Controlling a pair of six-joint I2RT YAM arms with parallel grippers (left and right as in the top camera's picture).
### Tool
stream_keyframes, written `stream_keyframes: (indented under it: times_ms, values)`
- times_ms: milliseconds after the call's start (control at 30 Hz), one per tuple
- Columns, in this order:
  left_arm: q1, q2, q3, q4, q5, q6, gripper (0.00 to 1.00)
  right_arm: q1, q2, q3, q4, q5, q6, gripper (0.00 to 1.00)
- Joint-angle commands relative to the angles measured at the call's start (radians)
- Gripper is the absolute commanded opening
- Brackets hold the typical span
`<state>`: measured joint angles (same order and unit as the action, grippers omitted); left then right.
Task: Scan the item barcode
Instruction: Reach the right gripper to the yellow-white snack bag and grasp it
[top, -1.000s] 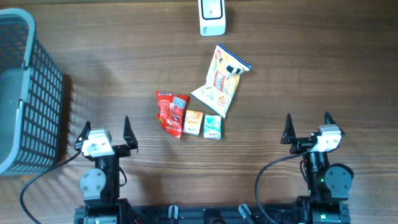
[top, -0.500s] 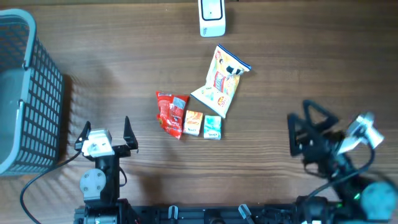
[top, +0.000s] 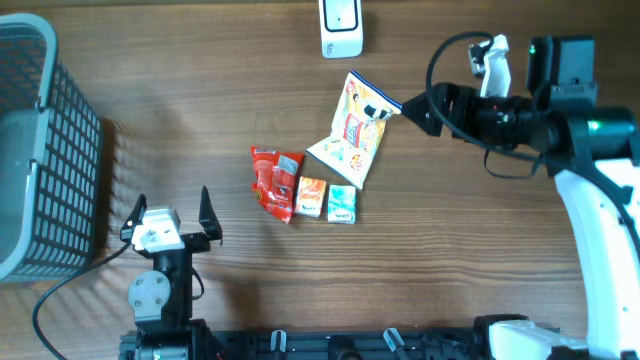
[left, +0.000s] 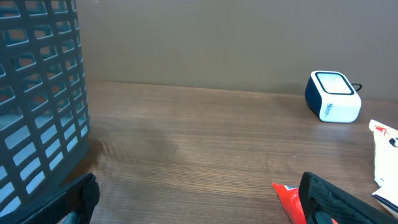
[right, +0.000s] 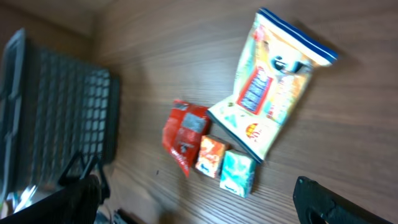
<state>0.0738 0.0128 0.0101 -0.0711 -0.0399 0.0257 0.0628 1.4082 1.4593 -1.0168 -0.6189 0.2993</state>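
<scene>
at the far left the grey plastic lattice basket (top: 45, 150) sits where it sat 1 second ago, on the brown wooden table (top: 200, 90). beside it the left gripper (top: 172, 208) has not stirred. it is parked at the near edge, fingers spread wide, holding nothing.

the 4 items have not shifted either. the red crinkled snack packet (top: 270, 180), the small orange carton (top: 311, 197) and the small teal carton (top: 342, 203) lie in a close row. the white-and-yellow printed snack bag with a blue top seal (top: 356, 130) lies just behind them. the white box-shaped barcode scanner (top: 341, 30) stands at the far edge, apart from the bag, with nothing presented to it.

the change is all on the right. the right gripper (top: 418, 108) has left its rest spot at the near edge and swung out over the table. it now points left, high above the table and still short of the bag, jaws wide and empty. it does not touch the bag. its wrist camera takes in all 4 items.

this reads as the start of the reach, with the bag the likely pick. grasping it and showing its barcode to the scanner are not yet done. no barcode shows on any upper face.
</scene>
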Motion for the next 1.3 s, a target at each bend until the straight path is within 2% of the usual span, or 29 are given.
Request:
stream_keyframes:
  times_ms: [0,67,100,133,167,200,233,267,333,400,433,533,567,633,700,767,867,900,1033,1100,1167,1267]
  values:
    - [-0.005,-0.008,-0.005,0.055,0.159,-0.017,1.00,0.003,0.059,0.025,-0.050,0.042,0.085,1.00]
    - [-0.005,-0.008,-0.005,0.078,0.590,-0.132,1.00,0.012,0.089,0.024,-0.078,0.001,0.020,1.00]
    - [-0.005,-0.008,-0.005,0.122,0.793,-0.146,1.00,0.027,0.100,0.024,-0.084,-0.002,-0.016,1.00]
    - [-0.005,-0.008,-0.004,0.180,0.902,-0.147,1.00,0.055,0.114,0.022,-0.095,0.002,-0.039,1.00]
    - [-0.005,-0.008,-0.004,0.270,0.924,-0.217,1.00,0.084,0.125,0.019,-0.095,0.023,-0.037,1.00]
    - [-0.005,-0.008,-0.003,0.414,0.922,-0.351,1.00,0.111,0.139,0.019,-0.086,0.050,-0.036,1.00]
    - [-0.004,-0.007,0.008,0.558,0.921,-0.432,1.00,0.139,0.156,0.019,-0.071,0.091,-0.032,1.00]
    - [-0.003,-0.004,0.038,0.592,0.912,-0.451,1.00,0.167,0.176,0.019,-0.059,0.122,-0.010,1.00]
    - [0.002,0.052,0.187,0.409,0.888,-0.393,1.00,0.201,0.213,0.019,-0.023,0.175,0.074,1.00]
    - [0.026,0.200,0.383,0.129,0.876,-0.282,1.00,0.219,0.240,0.019,0.005,0.192,0.068,1.00]
    - [0.038,0.316,0.505,0.012,0.876,-0.248,1.00,0.220,0.251,0.019,0.012,0.194,0.068,1.00]
    - [0.054,0.773,0.991,-0.451,0.748,-0.238,1.00,0.220,0.256,0.020,0.078,0.193,0.120,0.99]
    - [0.054,0.870,1.082,-0.525,0.756,-0.239,1.00,0.220,0.256,0.020,0.095,0.192,0.156,1.00]
    - [0.054,1.076,1.253,-0.716,0.796,-0.239,1.00,0.223,0.256,0.020,0.120,0.178,0.132,1.00]
    - [0.053,1.233,1.302,-0.810,0.779,-0.242,1.00,0.243,0.261,0.019,0.140,0.179,0.068,1.00]
    - [0.053,1.355,1.309,-0.921,0.607,-0.275,1.00,0.286,0.285,0.020,0.159,0.256,0.076,1.00]
    - [0.053,1.444,1.308,-0.999,0.349,-0.377,1.00,0.324,0.324,0.019,0.178,0.357,0.142,1.00]
    - [0.053,1.473,1.308,-1.015,0.290,-0.378,1.00,0.353,0.371,0.019,0.209,0.362,0.173,0.96]
    - [0.053,1.481,1.308,-1.011,0.233,-0.378,1.00,0.394,0.486,0.019,0.267,0.364,0.172,0.89]
    - [0.053,1.481,1.308,-1.011,0.232,-0.378,1.00,0.421,0.535,0.019,0.296,0.377,0.114,0.79]
    - [0.053,1.481,1.308,-1.011,0.232,-0.378,1.00,0.452,0.554,0.019,0.305,0.474,0.117,0.74]
    - [0.053,1.481,1.308,-1.011,0.232,-0.378,1.00,0.528,0.569,0.019,0.323,0.702,0.119,0.75]
